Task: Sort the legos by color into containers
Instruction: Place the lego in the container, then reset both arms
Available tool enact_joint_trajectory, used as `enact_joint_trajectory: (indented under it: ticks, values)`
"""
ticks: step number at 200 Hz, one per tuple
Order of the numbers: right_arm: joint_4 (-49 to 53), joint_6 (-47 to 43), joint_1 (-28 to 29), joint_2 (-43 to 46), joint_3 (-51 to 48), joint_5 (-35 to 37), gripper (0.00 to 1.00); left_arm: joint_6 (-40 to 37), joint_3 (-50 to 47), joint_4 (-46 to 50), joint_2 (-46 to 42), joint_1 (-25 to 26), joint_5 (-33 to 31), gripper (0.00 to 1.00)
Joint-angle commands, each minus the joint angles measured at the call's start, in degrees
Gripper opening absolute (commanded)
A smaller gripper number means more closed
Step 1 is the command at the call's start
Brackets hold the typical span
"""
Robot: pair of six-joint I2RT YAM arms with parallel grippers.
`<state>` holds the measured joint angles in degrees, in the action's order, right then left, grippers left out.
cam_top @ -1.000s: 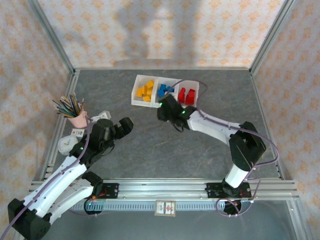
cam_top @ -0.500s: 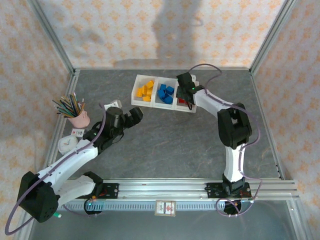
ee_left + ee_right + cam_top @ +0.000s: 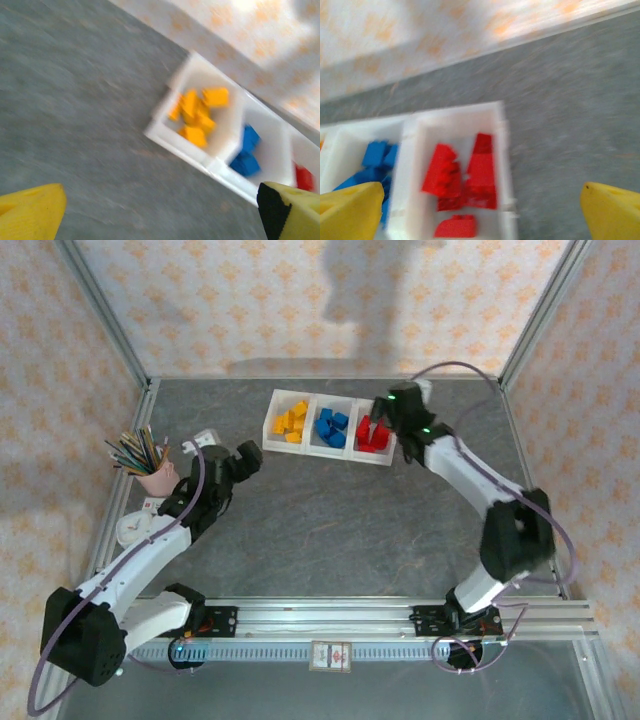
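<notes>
The containers are a white tray point(image 3: 329, 451) with three compartments at the table's far middle. Yellow-orange legos point(image 3: 291, 421) lie in its left compartment, blue ones point(image 3: 331, 426) in the middle and red ones point(image 3: 372, 434) in the right. My right gripper point(image 3: 384, 410) hovers open over the red compartment's far side with nothing between its fingers. The right wrist view looks down on the red legos point(image 3: 465, 175) past the right gripper point(image 3: 480, 215), with blue legos point(image 3: 372, 165) at the left. My left gripper point(image 3: 247, 457) stands open left of the tray. Its wrist view is blurred and shows the tray point(image 3: 175, 142) ahead.
A pink cup of pencils point(image 3: 152, 468) stands at the left, with a small white timer point(image 3: 132, 529) and a white box point(image 3: 205, 442) near it. Aluminium posts and patterned walls close in the table. A metal rail point(image 3: 330, 613) runs along the near edge.
My right gripper swung from in front of the tray to over the red compartment and opened. My left gripper drifted toward the far left.
</notes>
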<state>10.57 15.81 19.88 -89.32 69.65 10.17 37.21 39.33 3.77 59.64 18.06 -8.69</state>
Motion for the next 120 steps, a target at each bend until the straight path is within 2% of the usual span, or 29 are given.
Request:
enact_joint_trajectory:
  ticks: [1, 19, 45, 68, 73, 99, 120]
  values:
    - [-8.5, 2.81, -6.42, 6.36, -12.78, 11.94, 1.0, -10.48, -5.16, -9.36, -1.97, -2.68, -14.89, 0.99]
    - [-21.38, 0.92, -10.7, 9.95, -26.13, 17.12, 1.0, -17.97, -9.23, -17.18, -1.92, -5.69, -18.62, 0.99]
    - [-36.04, -0.28, -16.34, 8.63, -37.69, 12.84, 1.0, -26.73, -16.83, -33.26, 1.32, -11.23, -20.08, 0.99]
    - [-50.03, -5.24, -16.45, 4.33, -43.36, 9.8, 1.0, -28.9, -20.48, -42.16, 5.01, -15.51, -15.67, 0.99]
    - [-48.9, -5.54, -16.51, 4.52, -42.71, 9.09, 1.0, -29.65, -21.54, -45.0, 5.99, -15.91, -14.77, 0.99]
    - [-60.21, -12.52, -16.93, 4.22, -45.93, 3.78, 1.0, -30.98, -27.3, -65.07, 13.51, -16.66, -8.46, 1.0]
    - [-71.05, -16.22, -17.51, 4.69, -51.89, -4.75, 1.0, -35.02, -30.74, -79.85, 20.4, -16.57, -3.01, 0.99]
